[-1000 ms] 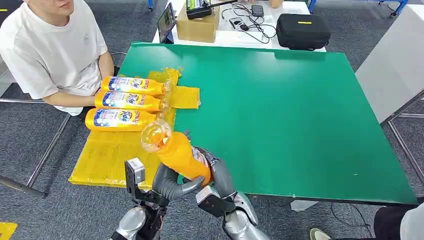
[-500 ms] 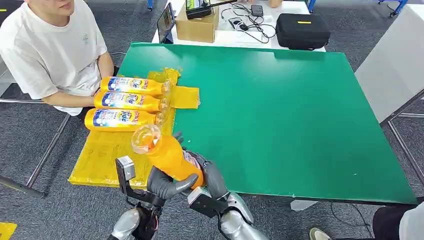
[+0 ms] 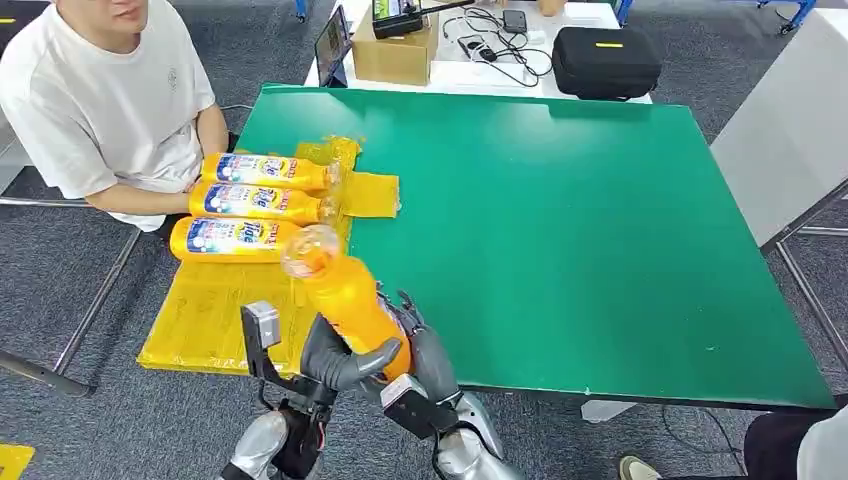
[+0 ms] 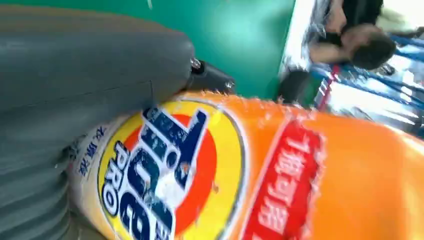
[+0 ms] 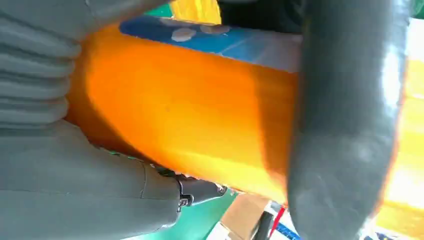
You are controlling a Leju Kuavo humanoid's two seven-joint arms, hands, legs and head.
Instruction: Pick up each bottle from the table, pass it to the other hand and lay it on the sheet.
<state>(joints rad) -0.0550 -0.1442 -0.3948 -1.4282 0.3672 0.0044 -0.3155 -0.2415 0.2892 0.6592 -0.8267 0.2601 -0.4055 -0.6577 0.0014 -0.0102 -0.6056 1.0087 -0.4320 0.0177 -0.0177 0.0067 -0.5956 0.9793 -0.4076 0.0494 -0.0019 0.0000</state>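
Orange bottle (image 3: 345, 300): neck has swung from 11 toward 12 o'clock.
Hands: left hand (image 3: 335, 362) and right hand (image 3: 425, 350) both grip it.
Handover: still midway, above sheet (image 3: 215, 310) edge.

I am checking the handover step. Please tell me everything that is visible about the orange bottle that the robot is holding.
The orange bottle looks like glossy plastic, with a clear rounded cap pointing up and away from the robot toward the three bottles lying on the yellow sheet. Its label, seen in the left wrist view, is a yellow and orange circle with blue letters beside a red strip with white characters. It is tilted, lifted above the near table edge. The left hand and the right hand both touch its lower body.
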